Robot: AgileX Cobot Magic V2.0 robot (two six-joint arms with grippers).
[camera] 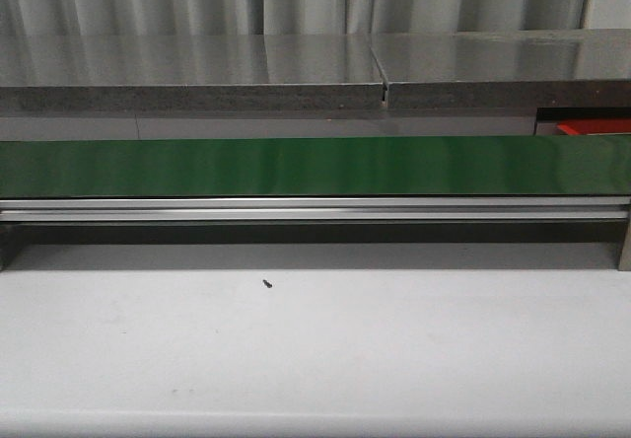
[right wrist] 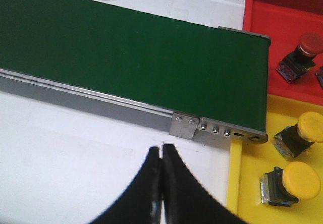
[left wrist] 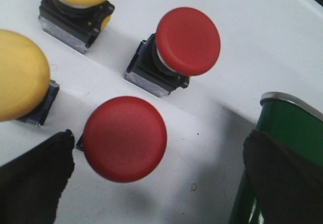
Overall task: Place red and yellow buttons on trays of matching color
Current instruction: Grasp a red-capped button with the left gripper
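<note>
The green conveyor belt (camera: 315, 166) is the thing everything else sits around. At one end of it, on the white table (left wrist: 282, 42), four mushroom-head buttons stand on small dark blocks. Two are glossy red, one red button (left wrist: 187, 41) farther off and the nearer red button (left wrist: 124, 138) between the spread fingers of the left gripper (left wrist: 156, 176), which touch nothing. Two yellow buttons (left wrist: 20, 75) sit just beside the red ones. At the belt's other end lie the trays, the red tray (right wrist: 282, 37) holding a dark red button (right wrist: 309, 43), the yellow tray (right wrist: 257, 193) touching it and holding two yellow-capped buttons (right wrist: 301, 181). The right gripper (right wrist: 161, 156) hangs over the table near the belt's metal frame, its fingers pressed together with nothing between.
</note>
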